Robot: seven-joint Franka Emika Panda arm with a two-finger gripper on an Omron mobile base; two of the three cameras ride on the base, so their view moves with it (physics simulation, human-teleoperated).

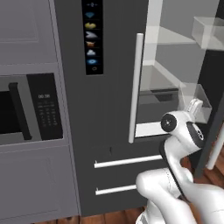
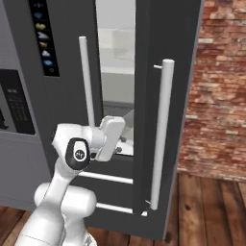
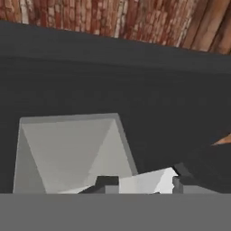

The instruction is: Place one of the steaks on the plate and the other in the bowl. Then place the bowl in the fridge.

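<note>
Dark-grey steel takes up most of the left base view: the fridge (image 1: 109, 87) stands at centre frame with its left door shut and its right door (image 2: 149, 96) swung out, edge-on at centre right of the right base view, so the pale shelves show. I judge the last step, getting the bowl into the fridge, to be in hand. Where the bowl and the steaks lie I cannot tell, so whether it is done is unclear. The white arm (image 1: 179, 144) reaches from the lower right into the opening at mid height. In the hand view a clear door bin (image 3: 67, 149) sits at lower left against the dark inner door. At the bottom edge the gripper (image 3: 143, 182) has its tips set narrowly either side of a pale strip (image 3: 149, 179). Whether it grips the strip, and what the strip is, I cannot tell. A tan sliver (image 3: 222, 140) at the right edge is cut off. Next, I judge, comes a push to open the right door further.
</note>
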